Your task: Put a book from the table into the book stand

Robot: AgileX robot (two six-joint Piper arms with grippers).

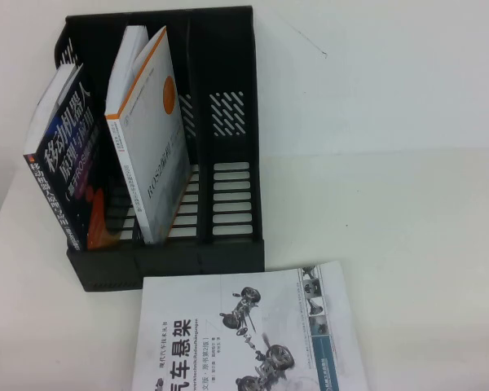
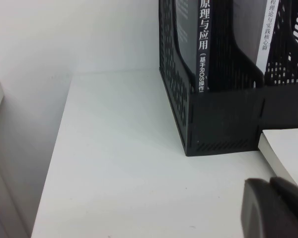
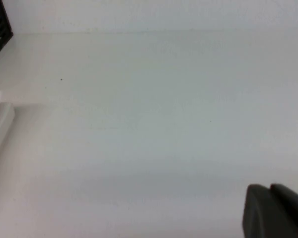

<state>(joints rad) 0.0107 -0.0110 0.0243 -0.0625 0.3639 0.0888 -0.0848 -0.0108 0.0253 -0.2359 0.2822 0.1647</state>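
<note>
**Flat book, free slot on the right, neither arm on it**

From the high view I see the book lying flat and face up on the table, just in front of the book stand, its far edge close to the stand's front lip. The stand's left slot holds a dark-covered book, the middle slot a white book with an orange edge; the right slot looks empty, so I judge that is where mine goes. No arm shows here.

In the left wrist view, the left gripper is only a dark corner low over the table, near the stand's outer front corner. I cannot tell whether it is wide or narrow. A pale page edge of the book lies just beside it.

In the right wrist view, the right gripper is the same dark corner over bare table, well away from the stand; its opening I cannot tell either, and it holds nothing visible.

As for handling, I'd guess a large, thick paperback: fairly heavy and stiff, with a smooth cover likely to slide. Lying flat it offers no edge to pinch, so I would drag it until one edge overhangs the table, or lift a corner, then grip near the spine where it is stiffest.
</note>
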